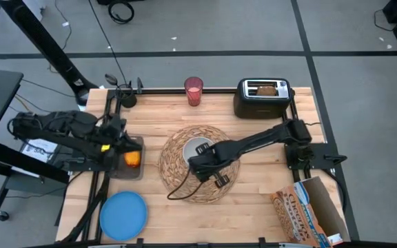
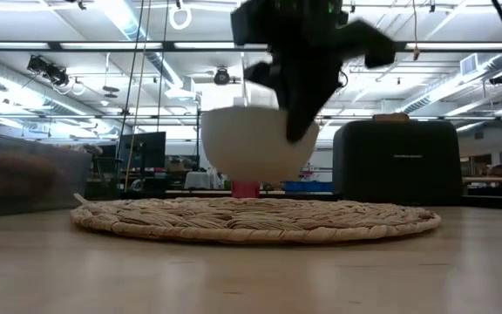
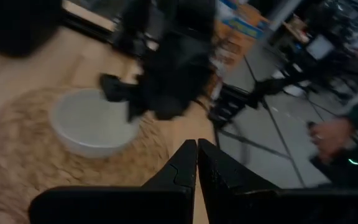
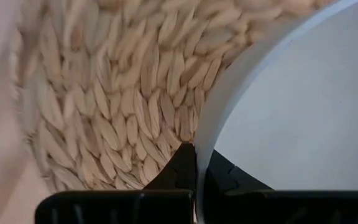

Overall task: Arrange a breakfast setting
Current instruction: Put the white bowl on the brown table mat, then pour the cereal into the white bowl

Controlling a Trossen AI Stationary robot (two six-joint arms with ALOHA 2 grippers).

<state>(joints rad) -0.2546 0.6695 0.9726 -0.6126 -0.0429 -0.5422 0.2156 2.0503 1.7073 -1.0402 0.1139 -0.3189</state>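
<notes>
A small white bowl (image 2: 249, 144) hangs just above the round woven placemat (image 1: 200, 165) in the middle of the table, with my right gripper (image 4: 196, 149) shut on its rim. My left gripper (image 3: 197, 144) is shut on nothing, raised at the table's left beside a clear box (image 1: 126, 162) that holds an orange-red apple (image 1: 132, 159). A blue plate (image 1: 123, 215) lies at the near left. At the far edge stand a pink cup (image 1: 194, 91) and a black toaster (image 1: 264, 98) with toast in its slot. My right gripper pinches the bowl's rim (image 4: 199, 140) with one finger inside the bowl and one outside. The fingers come from above, pointing down, at the rim's near side. The bowl hangs about level and upright, lifted clear of the placemat (image 2: 251, 218).
An orange cereal box (image 1: 305, 213) lies at the near right corner. A person's hand (image 3: 334, 134) shows in the room beyond the table. A dark cable (image 1: 178, 187) loops over the placemat's near edge. Bare wood lies between the plate and the cereal box.
</notes>
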